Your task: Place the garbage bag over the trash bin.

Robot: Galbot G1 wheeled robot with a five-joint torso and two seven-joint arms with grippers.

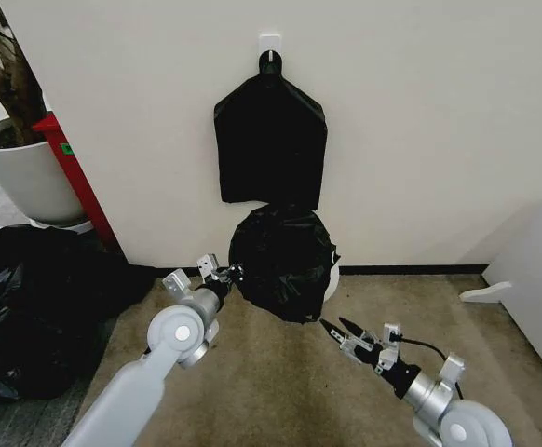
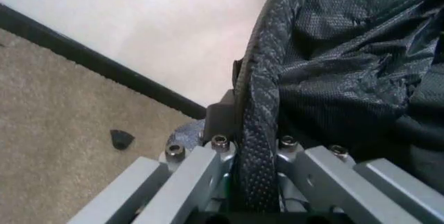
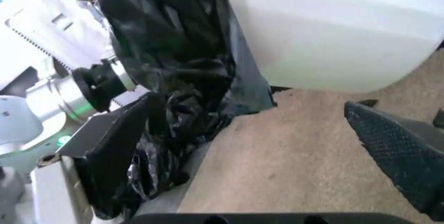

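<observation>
One garbage bag is draped over one trash bin, which stands on the carpet against the wall; in the head view the black plastic covers nearly all of the bin, leaving a sliver of white side showing at the bag's right edge. The right wrist view shows the bin's white wall bare on that side, with the bag hanging crumpled beside it and reaching down to the carpet. Two grippers are present. The left gripper is at the bag's left edge, and the left wrist view shows a fold of the bag running between its fingers, which are pressed onto the plastic. The right gripper is held well above the carpet, just below and to the right of the bag, apart from it, with its two fingers spread and nothing between them; one dark textured fingertip shows in its own wrist view above the carpet. One flat black bundle hangs from one white hook on the wall directly above the bin. One heap of bulging black bags lies at left, and one white plant pot stands behind it.
</observation>
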